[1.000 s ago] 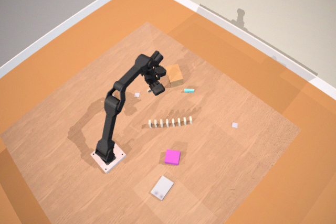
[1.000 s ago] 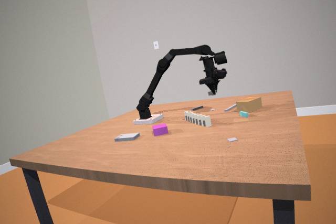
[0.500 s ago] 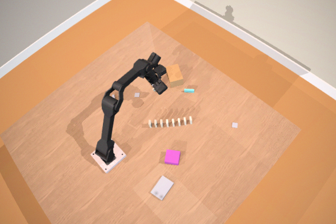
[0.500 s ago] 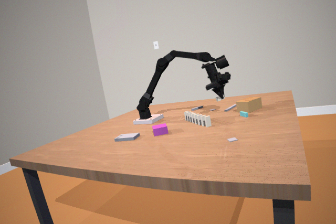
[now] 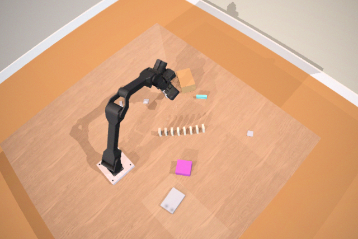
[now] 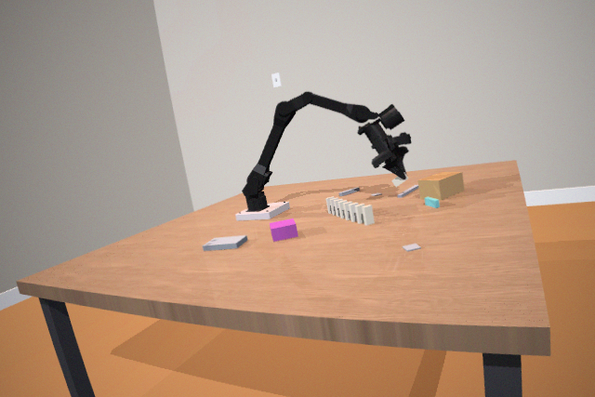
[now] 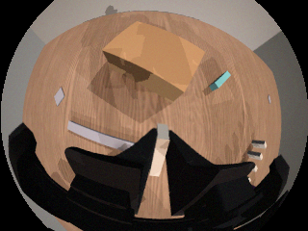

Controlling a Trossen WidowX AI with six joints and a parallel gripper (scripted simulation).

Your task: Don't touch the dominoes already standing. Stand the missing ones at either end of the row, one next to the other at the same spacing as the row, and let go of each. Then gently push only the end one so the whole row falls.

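Observation:
A row of several cream dominoes (image 5: 178,131) (image 6: 367,215) (image 7: 259,143) stands upright and evenly spaced near the middle of the table. My gripper (image 6: 403,178) (image 7: 161,133) is shut on a cream domino (image 6: 398,182) (image 7: 159,156) and holds it above the table, beyond the row and near the orange box. The held domino lies nearly level between the fingertips. In the top view the arm hides the fingertips. A small teal block (image 5: 201,96) (image 6: 431,202) (image 7: 220,81) lies on the table between the orange box and the row.
An orange box (image 5: 185,77) (image 6: 440,185) (image 7: 159,53) stands close to the gripper. A grey bar (image 6: 408,191) (image 7: 98,136) lies near it. A magenta block (image 5: 183,167) (image 6: 284,230) and a grey slab (image 5: 173,200) (image 6: 224,243) lie on the row's other side. A flat tile (image 5: 250,133) (image 6: 412,247) lies right.

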